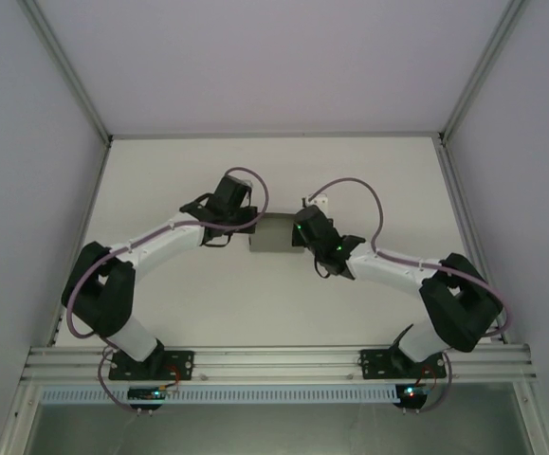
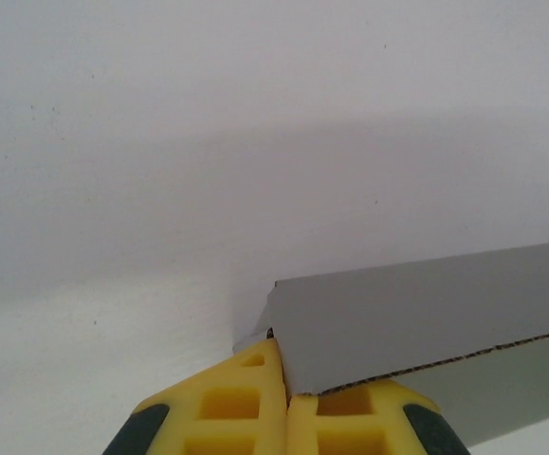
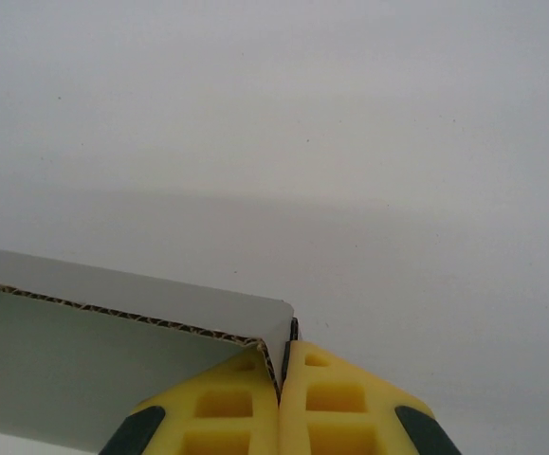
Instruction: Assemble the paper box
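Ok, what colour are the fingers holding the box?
Yellow fingers with black side patches, clamped on the grey box; clearest in the right wrist view.

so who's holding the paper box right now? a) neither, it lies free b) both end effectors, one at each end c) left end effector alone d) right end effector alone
b: the left end effector and the right end effector are each shut on an edge of the paper box.
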Robot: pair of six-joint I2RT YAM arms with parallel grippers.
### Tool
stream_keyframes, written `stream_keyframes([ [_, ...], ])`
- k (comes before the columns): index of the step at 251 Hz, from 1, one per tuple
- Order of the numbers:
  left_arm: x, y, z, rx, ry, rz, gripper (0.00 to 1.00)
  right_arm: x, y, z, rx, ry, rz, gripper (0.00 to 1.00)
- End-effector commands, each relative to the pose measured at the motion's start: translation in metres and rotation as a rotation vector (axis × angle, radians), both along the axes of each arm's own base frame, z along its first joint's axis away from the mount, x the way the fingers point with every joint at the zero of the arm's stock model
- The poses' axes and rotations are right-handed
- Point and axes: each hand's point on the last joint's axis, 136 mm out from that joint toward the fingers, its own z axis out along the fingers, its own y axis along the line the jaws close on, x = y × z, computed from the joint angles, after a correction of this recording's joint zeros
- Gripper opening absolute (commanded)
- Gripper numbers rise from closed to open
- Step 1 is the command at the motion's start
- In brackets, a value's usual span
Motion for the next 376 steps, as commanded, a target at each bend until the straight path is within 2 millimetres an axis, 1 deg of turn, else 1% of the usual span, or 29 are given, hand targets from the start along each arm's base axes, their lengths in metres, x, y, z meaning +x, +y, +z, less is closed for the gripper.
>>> stream_keyframes([
  [1, -0.076, 0.034, -0.093, 0.172, 0.349, -0.010, 0.00, -0.041, -0.016, -0.068, -0.154, 0.187, 0.083, 0.00],
  [26, -0.075, 0.037, -0.094, 0.185, 0.342, -0.001, 0.00, -0.045, -0.010, -0.070, -0.131, 0.209, 0.118, 0.00],
  [44, -0.074, 0.037, -0.092, 0.188, 0.340, 0.001, 0.00, -0.046, -0.004, -0.065, -0.116, 0.216, 0.149, 0.05],
  [58, -0.073, 0.035, -0.090, 0.185, 0.335, -0.006, 0.00, -0.042, 0.000, -0.056, -0.100, 0.209, 0.162, 0.10],
  [77, -0.072, 0.034, -0.086, 0.186, 0.328, -0.014, 0.00, -0.038, 0.006, -0.040, -0.074, 0.207, 0.192, 0.21],
  [112, -0.069, 0.031, -0.076, 0.185, 0.301, -0.030, 0.00, -0.025, 0.009, -0.013, -0.005, 0.203, 0.224, 0.32],
  [127, -0.067, 0.030, -0.073, 0.188, 0.296, -0.035, 0.00, -0.021, 0.012, -0.001, 0.039, 0.198, 0.254, 0.43],
  [150, -0.066, 0.029, -0.069, 0.194, 0.284, -0.040, 0.00, -0.020, 0.016, 0.014, 0.100, 0.191, 0.300, 0.50],
  [166, -0.066, 0.028, -0.068, 0.196, 0.282, -0.041, 0.00, -0.018, 0.014, 0.022, 0.127, 0.183, 0.304, 0.55],
  [179, -0.066, 0.028, -0.068, 0.199, 0.284, -0.042, 0.00, -0.016, 0.015, 0.032, 0.158, 0.169, 0.321, 0.64],
  [215, -0.066, 0.028, -0.066, 0.211, 0.278, -0.050, 0.00, -0.006, 0.003, 0.057, 0.181, 0.106, 0.286, 0.66],
  [232, -0.066, 0.027, -0.065, 0.215, 0.273, -0.051, 0.00, -0.002, -0.002, 0.068, 0.183, 0.071, 0.264, 0.71],
  [242, -0.066, 0.027, -0.064, 0.221, 0.262, -0.048, 0.00, 0.000, -0.006, 0.073, 0.178, 0.058, 0.247, 0.71],
  [264, -0.064, 0.026, -0.061, 0.247, 0.225, -0.042, 0.00, 0.004, -0.010, 0.075, 0.165, 0.048, 0.225, 0.71],
  [284, -0.064, 0.022, -0.056, 0.275, 0.176, -0.045, 0.00, 0.005, -0.011, 0.069, 0.149, 0.073, 0.214, 0.71],
  [326, -0.062, 0.023, -0.037, 0.347, 0.020, -0.007, 0.00, 0.000, -0.020, 0.058, 0.119, 0.105, 0.185, 0.71],
  [347, -0.062, 0.020, -0.029, 0.358, -0.072, 0.005, 0.00, 0.000, -0.029, 0.061, 0.105, 0.081, 0.147, 0.70],
  [364, -0.068, 0.016, -0.027, 0.347, -0.127, 0.001, 0.00, -0.007, -0.033, 0.057, 0.104, 0.086, 0.132, 0.70],
  [376, -0.070, 0.017, -0.024, 0.354, -0.176, 0.015, 0.00, -0.012, -0.036, 0.052, 0.099, 0.092, 0.126, 0.70],
])
